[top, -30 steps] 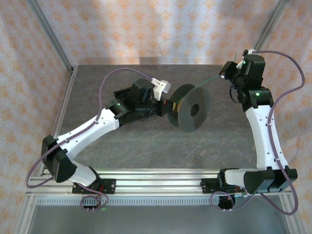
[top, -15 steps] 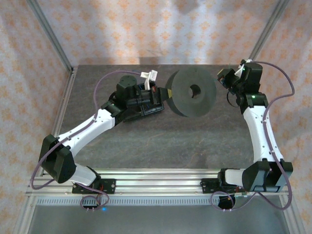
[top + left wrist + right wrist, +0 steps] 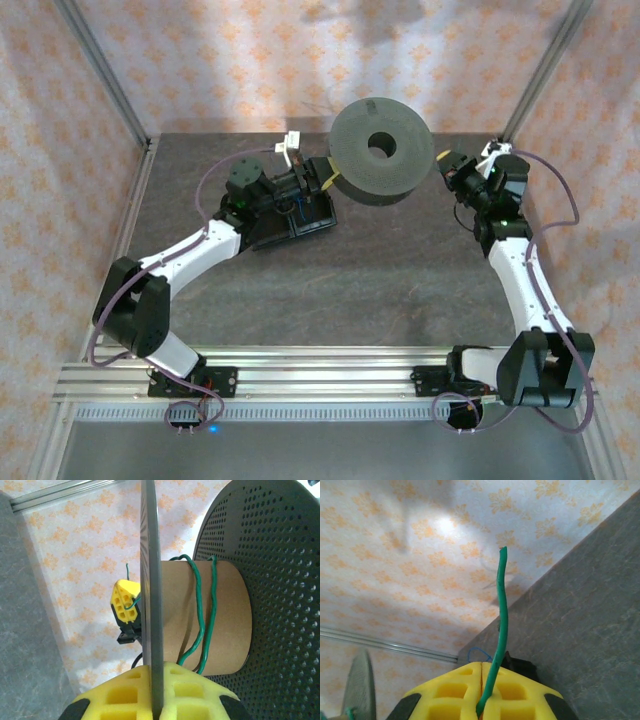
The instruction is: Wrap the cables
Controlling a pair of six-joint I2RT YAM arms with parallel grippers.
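Left gripper (image 3: 329, 180) is clamped on the rim of one disc of the spool (image 3: 360, 175), with its yellow pads pressed on either side of that thin edge in the left wrist view. Within the last second it has carried the spool from the middle of the tabletop (image 3: 350, 290) toward the far edge. It has also turned it, so a flat face now looks up at the top camera instead of sideways. The right gripper (image 3: 447, 165) has followed, closing in near the far right corner until it sits just beside the spool. It is pinched on the green cable (image 3: 501, 610), whose free end sticks out past the pads.

The green line stretched between the two a second ago no longer shows from above. That length has likely gone onto the core, where the left wrist view shows about two loose green turns. A bit of blue cable (image 3: 479, 654) peeks out behind the right pads. I judge the green winding nearly done, with its tail left to tuck and the blue one not yet wound.
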